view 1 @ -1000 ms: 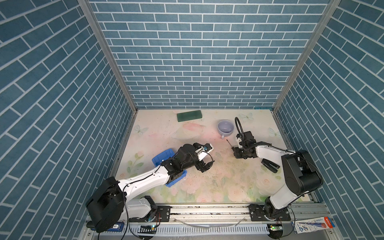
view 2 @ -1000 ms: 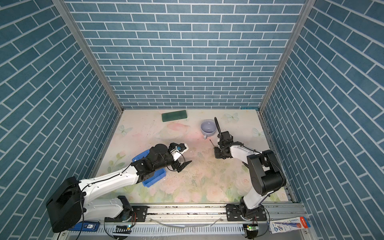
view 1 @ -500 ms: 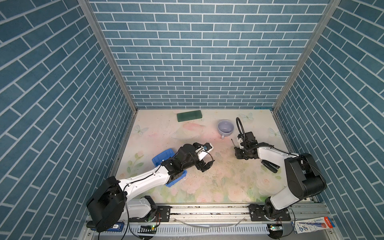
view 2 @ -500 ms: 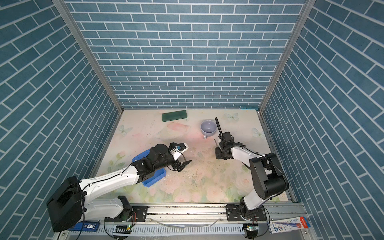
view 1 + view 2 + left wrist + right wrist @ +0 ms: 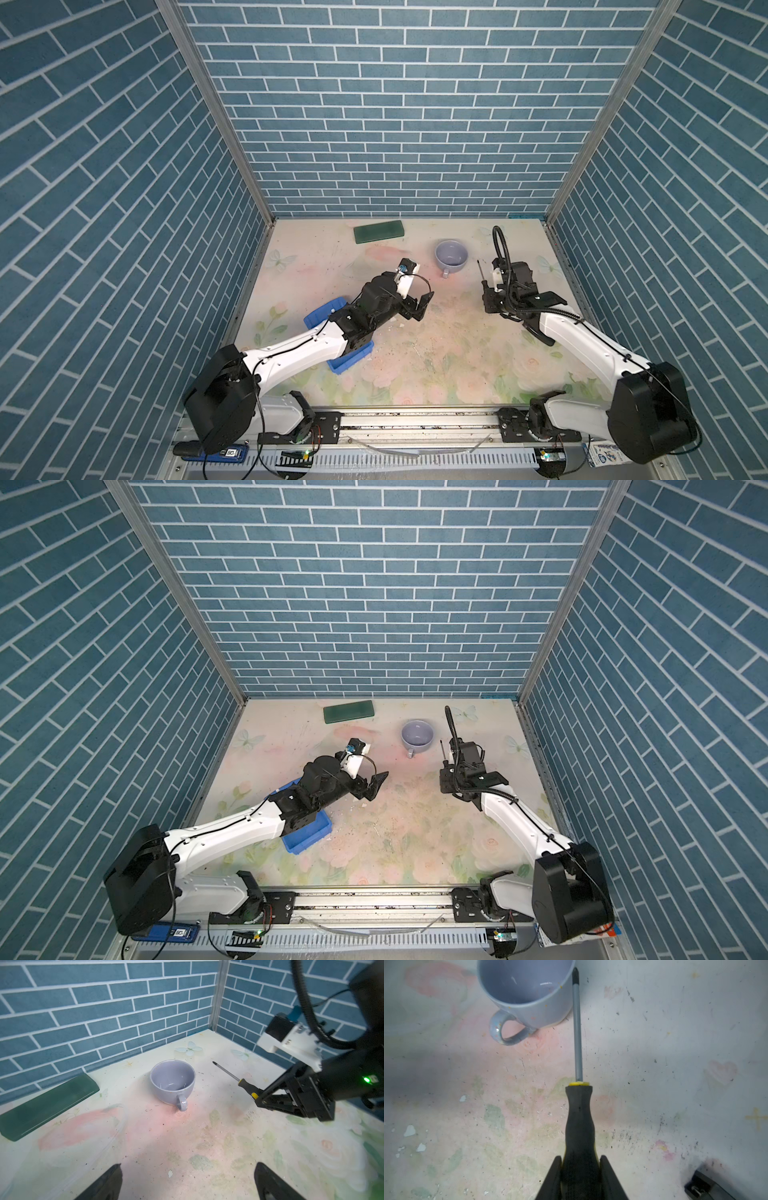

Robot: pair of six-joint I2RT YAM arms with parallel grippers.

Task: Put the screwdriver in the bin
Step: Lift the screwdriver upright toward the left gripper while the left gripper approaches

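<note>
My right gripper [image 5: 485, 286] [image 5: 445, 766] [image 5: 580, 1159] is shut on the black, yellow-trimmed handle of the screwdriver [image 5: 579, 1118] [image 5: 239, 1080]. It holds the screwdriver off the table with the thin shaft [image 5: 481, 270] pointing towards the back wall, just right of the mug. The blue bin [image 5: 322, 318] [image 5: 307, 833] lies at front left, mostly hidden under my left arm. My left gripper [image 5: 417, 309] [image 5: 374, 787] [image 5: 188, 1165] hangs open over bare table near the middle, past the bin's far end, with nothing between its fingers.
A pale lavender mug [image 5: 451, 255] [image 5: 172, 1082] [image 5: 527, 987] stands upright at back centre-right, its handle towards the front. A flat dark green block [image 5: 378, 230] [image 5: 47, 1103] lies by the back wall. Brick-patterned walls close in three sides.
My right gripper has shifted slightly right and back with the screwdriver, whose shaft has swung towards the back wall. The right arm's elbow has moved outwards. The left arm has moved slightly, its gripper shifting a little back.
</note>
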